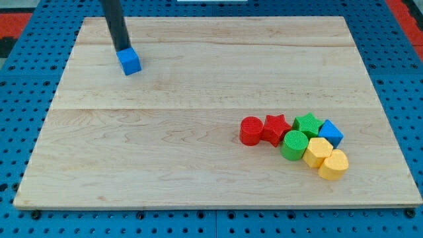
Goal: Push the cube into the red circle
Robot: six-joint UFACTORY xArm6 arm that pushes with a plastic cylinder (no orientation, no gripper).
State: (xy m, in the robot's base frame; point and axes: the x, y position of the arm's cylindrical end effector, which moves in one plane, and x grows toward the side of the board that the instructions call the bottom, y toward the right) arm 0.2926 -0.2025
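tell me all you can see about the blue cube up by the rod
The blue cube is small, matte and plastic-looking, lying flat near the wooden board's top-left corner, turned slightly so a vertical edge faces the camera. My tip sits against its upper-left side. No other block touches it; the rest cluster far off at lower right.

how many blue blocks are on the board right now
2. One blue cube sits near the view's top left, right at my tip. The other blue block is at the right end of the cluster, lower right. None seem hidden.
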